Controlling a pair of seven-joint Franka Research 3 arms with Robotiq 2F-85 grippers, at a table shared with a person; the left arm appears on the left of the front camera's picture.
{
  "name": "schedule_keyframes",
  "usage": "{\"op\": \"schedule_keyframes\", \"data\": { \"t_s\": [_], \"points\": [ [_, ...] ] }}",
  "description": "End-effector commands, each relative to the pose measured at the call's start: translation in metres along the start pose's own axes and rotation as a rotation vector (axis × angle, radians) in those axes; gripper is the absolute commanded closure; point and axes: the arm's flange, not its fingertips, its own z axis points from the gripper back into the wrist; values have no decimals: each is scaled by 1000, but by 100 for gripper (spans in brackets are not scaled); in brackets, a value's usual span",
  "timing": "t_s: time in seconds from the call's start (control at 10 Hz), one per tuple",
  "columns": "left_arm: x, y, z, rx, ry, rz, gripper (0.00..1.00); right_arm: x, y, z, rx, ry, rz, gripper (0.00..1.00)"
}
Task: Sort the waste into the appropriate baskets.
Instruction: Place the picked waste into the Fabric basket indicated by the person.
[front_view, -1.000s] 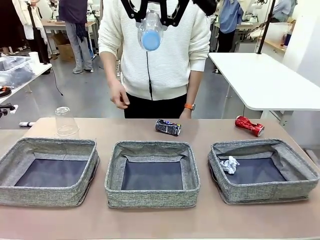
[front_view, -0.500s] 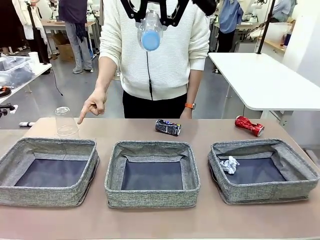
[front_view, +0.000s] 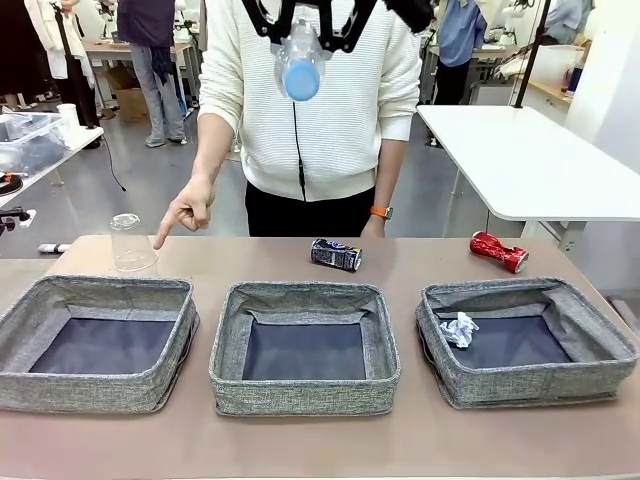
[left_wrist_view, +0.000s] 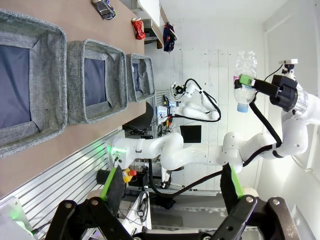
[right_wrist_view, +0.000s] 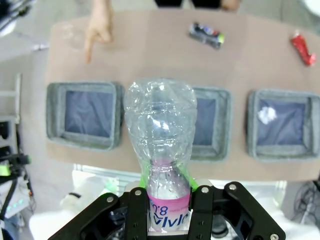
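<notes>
Right hand (right_wrist_view: 168, 192) tight around clear bottle (right_wrist_view: 160, 125), blue cap (front_view: 301, 80) seemingly toward robot's side.

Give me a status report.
Right gripper shut on bottle, raised high. Left gripper open, empty. Person's hand pointing at left basket.

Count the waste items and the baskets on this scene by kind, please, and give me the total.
Baskets: 3 (left basket, middle basket, right basket)
Cans: 2 (red can, dark can)
Plastic bottle: 1
Plastic cup: 1
Paper wad: 1
Total: 8
</notes>
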Motion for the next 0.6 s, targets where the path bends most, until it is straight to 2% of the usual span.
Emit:
{"op": "schedule_keyframes", "data": {
  "t_s": [0.0,0.2,0.4,0.5],
  "points": [
    [-1,-4,-1,-22,-4,3,0,1,6,-59,136,25,252,78],
    [-1,-4,-1,-22,-4,3,0,2,54,-144,231,64,532,78],
    [-1,-4,-1,-22,-4,3,0,-19,103,-220,310,128,813,78],
    [-1,-4,-1,-22,-4,3,0,-38,119,-234,356,274,938,78]
  ]
}}
